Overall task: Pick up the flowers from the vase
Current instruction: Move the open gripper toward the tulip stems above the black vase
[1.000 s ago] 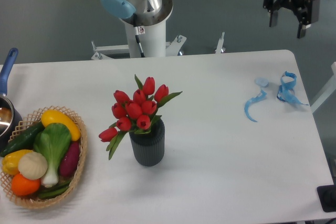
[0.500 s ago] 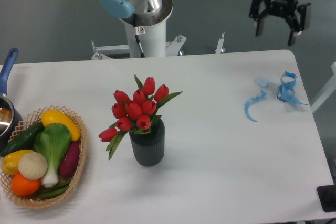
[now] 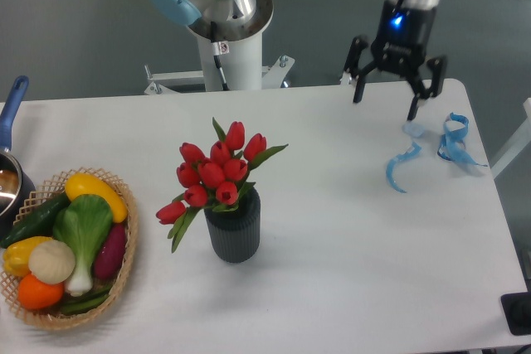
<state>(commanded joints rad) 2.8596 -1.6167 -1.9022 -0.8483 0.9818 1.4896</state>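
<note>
Well right of the flowers [image 3: 217, 173] in the vase [image 3: 233, 228], the claw [image 3: 387, 99] hangs wide open and empty, judged on approach; next it must centre over the blooms.

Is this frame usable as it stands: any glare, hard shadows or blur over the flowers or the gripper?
Fixed camera: even, soft light; flowers and vase sharp, only a faint shadow at the vase's base; no glare on the table; open gripper slightly soft, a blue light glowing above it.

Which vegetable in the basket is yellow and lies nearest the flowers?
The long yellow squash at the basket's upper right edge. The yellow pepper sits on the left side, farther from the flowers.
</note>
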